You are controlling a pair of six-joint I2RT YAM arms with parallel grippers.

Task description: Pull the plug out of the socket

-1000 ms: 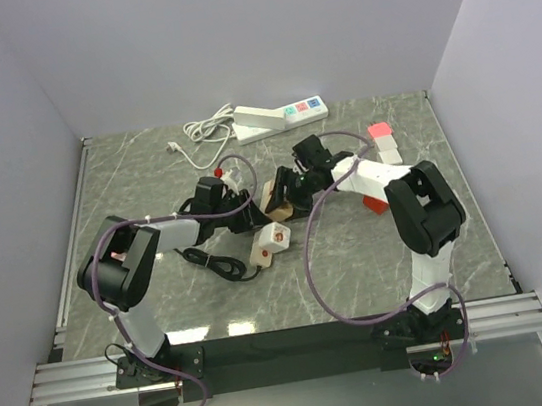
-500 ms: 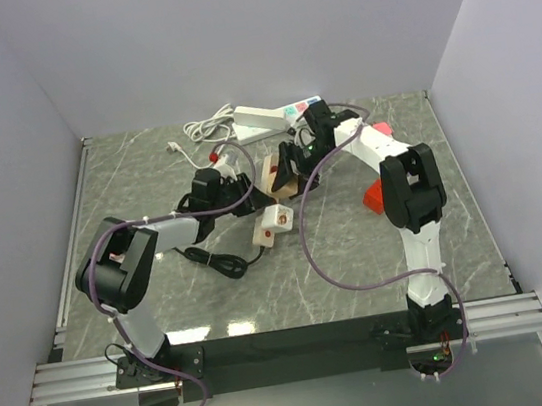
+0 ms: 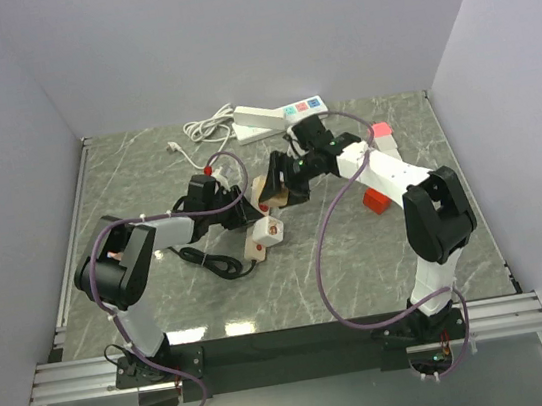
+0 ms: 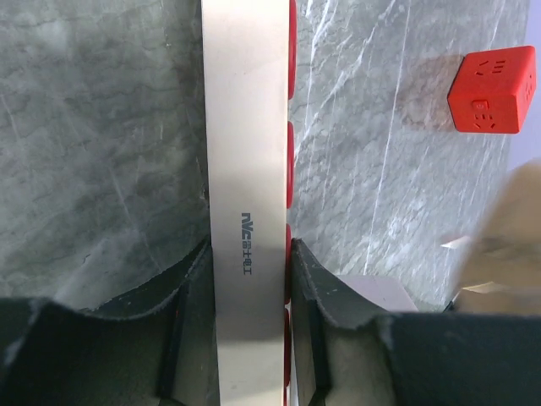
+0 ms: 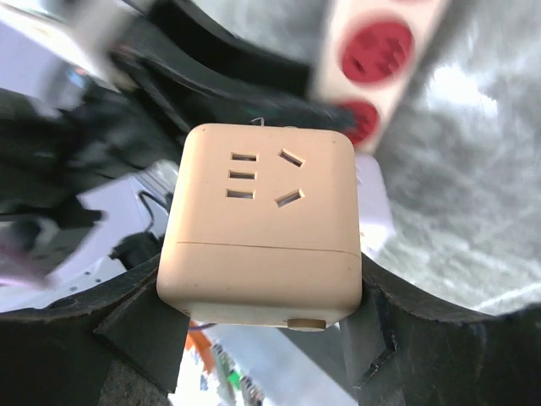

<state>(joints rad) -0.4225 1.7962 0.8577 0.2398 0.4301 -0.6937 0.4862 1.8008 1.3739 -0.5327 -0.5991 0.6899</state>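
Bracing the red-socketed power strip [image 4: 247,169] edge-on, my left gripper [image 4: 249,254] is clamped across it, presumably to hold it against a pull. My right gripper [image 5: 258,296] is clamped on the beige socket cube [image 5: 262,224]. The black cord [image 3: 217,263] coils on the worktop [image 3: 438,240] near the strip. I cannot pick out the plug.

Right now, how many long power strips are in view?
2. The back strip lies near the back wall; the red-socket strip is clamped between the left fingers. The arms could hide others.
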